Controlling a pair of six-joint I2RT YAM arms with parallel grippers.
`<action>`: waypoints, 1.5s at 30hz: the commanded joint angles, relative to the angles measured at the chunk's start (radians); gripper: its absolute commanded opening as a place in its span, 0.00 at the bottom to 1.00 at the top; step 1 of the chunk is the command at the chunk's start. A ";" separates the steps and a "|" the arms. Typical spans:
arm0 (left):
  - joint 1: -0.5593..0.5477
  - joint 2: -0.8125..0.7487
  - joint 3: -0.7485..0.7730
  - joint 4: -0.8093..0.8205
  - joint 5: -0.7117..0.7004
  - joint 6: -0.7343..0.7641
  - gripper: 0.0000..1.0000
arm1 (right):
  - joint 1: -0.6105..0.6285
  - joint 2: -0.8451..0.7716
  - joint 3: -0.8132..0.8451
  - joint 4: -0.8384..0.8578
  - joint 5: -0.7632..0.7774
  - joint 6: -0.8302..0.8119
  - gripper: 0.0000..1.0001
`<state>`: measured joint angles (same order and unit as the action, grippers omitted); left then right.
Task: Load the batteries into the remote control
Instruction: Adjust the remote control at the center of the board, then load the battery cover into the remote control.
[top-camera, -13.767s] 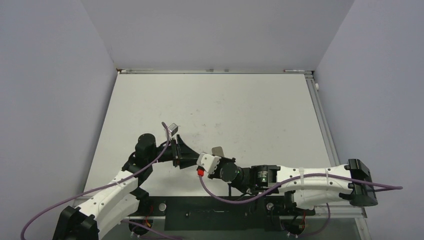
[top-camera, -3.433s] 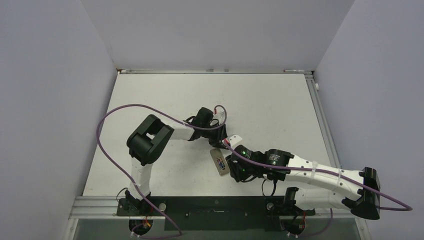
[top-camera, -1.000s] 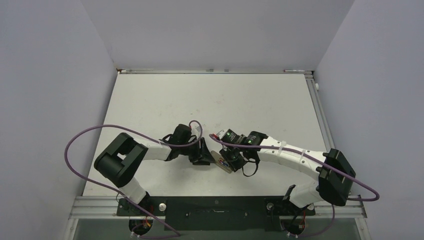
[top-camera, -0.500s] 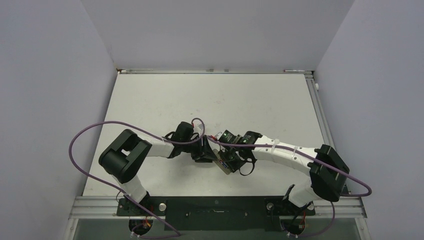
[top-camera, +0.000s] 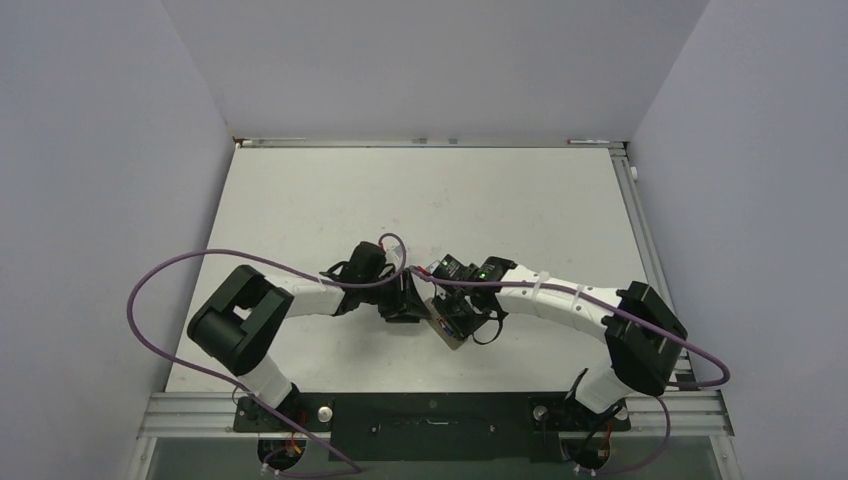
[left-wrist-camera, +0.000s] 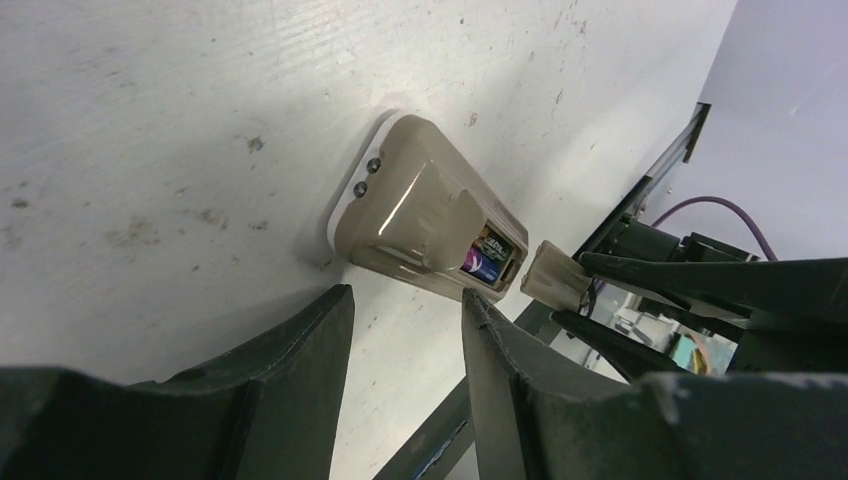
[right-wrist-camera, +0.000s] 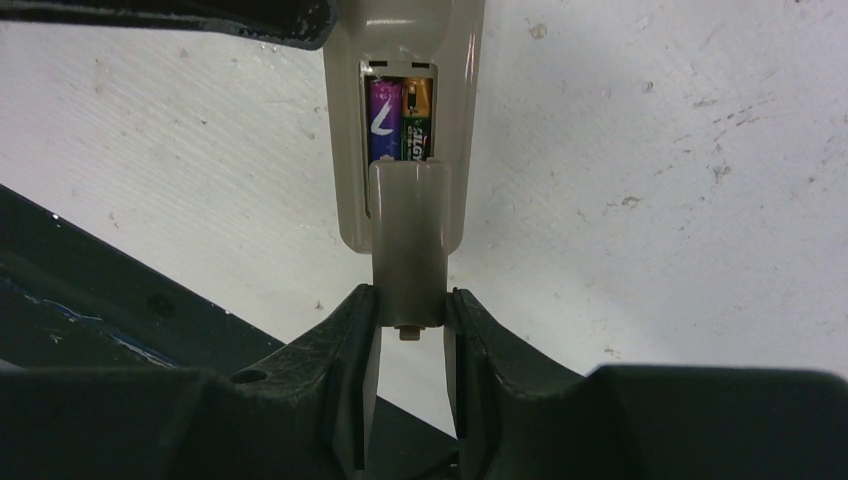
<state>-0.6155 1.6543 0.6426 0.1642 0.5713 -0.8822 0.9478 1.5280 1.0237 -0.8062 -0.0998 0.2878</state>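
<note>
Clearest print in sight sits on batteries (right-wrist-camera: 400, 122) lying in back recess of remote control (right-wrist-camera: 462, 120). Purple battery (right-wrist-camera: 384, 122): white slanted stroke, part of logo, no word readable. Green-and-gold battery (right-wrist-camera: 418, 125): small white lettering running lengthwise, too blurred to read. From left wrist, tiny white print on purple one, illegible.

- Remote control (right-wrist-camera: 462, 120): glossy beige-grey back, white rim along its face.
- Batteries (right-wrist-camera: 400, 120): one purple with a white mark, one dark green and orange-gold with pale lettering.
- Cover (right-wrist-camera: 410, 240): beige-grey.
- Table (right-wrist-camera: 650, 200): white, flecked with dark specks and scuffs.
- Left gripper (left-wrist-camera: 405, 295) and right gripper (right-wrist-camera: 410, 305): dull black.
- Cable (top-camera: 170, 270): purple.
</note>
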 joint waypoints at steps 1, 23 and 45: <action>0.000 -0.097 0.008 -0.090 -0.087 0.049 0.41 | -0.010 0.015 0.049 0.022 -0.012 0.007 0.09; 0.088 -0.545 -0.069 -0.381 -0.198 0.111 0.46 | -0.019 0.141 0.139 -0.020 -0.010 0.038 0.09; 0.115 -0.657 0.009 -0.546 -0.188 0.198 0.48 | -0.011 0.180 0.166 -0.044 0.003 0.055 0.09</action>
<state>-0.5110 1.0206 0.5983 -0.3523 0.3748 -0.7189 0.9356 1.7000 1.1519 -0.8333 -0.1150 0.3290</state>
